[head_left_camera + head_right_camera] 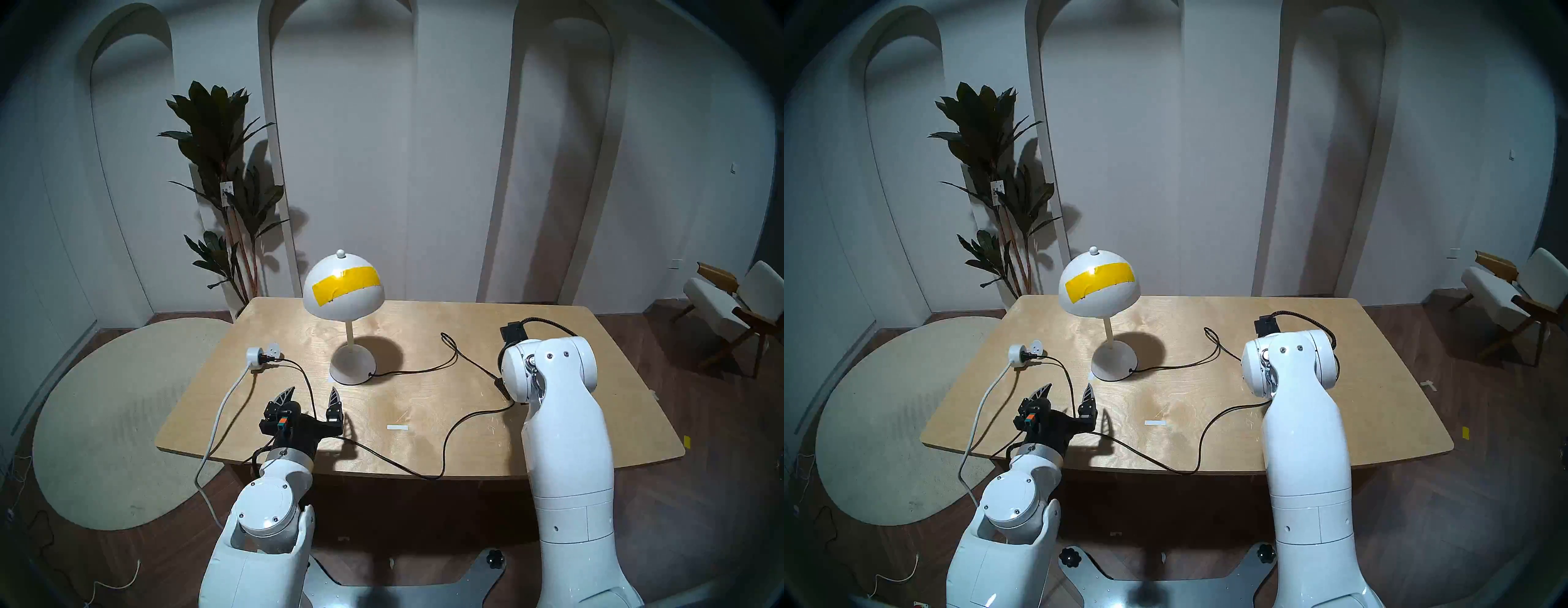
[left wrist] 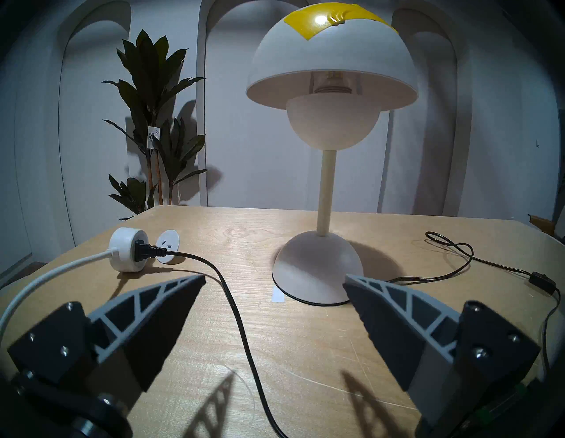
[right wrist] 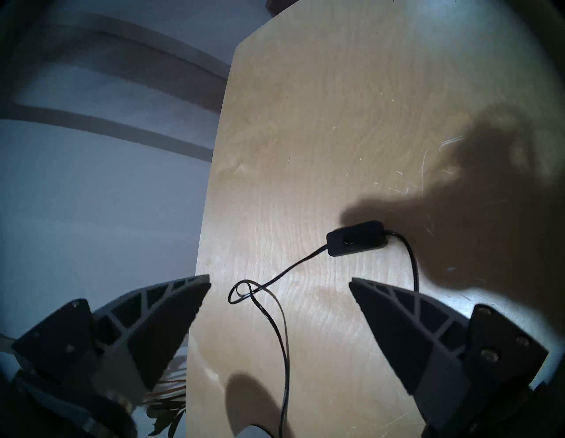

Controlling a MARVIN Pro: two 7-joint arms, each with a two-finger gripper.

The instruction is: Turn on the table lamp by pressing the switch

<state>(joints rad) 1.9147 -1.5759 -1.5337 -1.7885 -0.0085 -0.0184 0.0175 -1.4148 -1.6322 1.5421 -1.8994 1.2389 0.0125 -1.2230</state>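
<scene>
- Standing upright mid-table, the table lamp [image 1: 343, 293] is unlit, its black cord [image 1: 413, 372] running right to an inline switch [image 3: 356, 237].
- Above that switch, the right gripper [image 3: 279, 283] hangs spread wide, holding nothing.
- Nearer the front edge of the table [image 1: 551, 424], the left gripper [image 1: 312, 392] is likewise wide and empty.

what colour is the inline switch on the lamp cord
Black, the same as the cord. The switch shows best in the right wrist view.
</scene>
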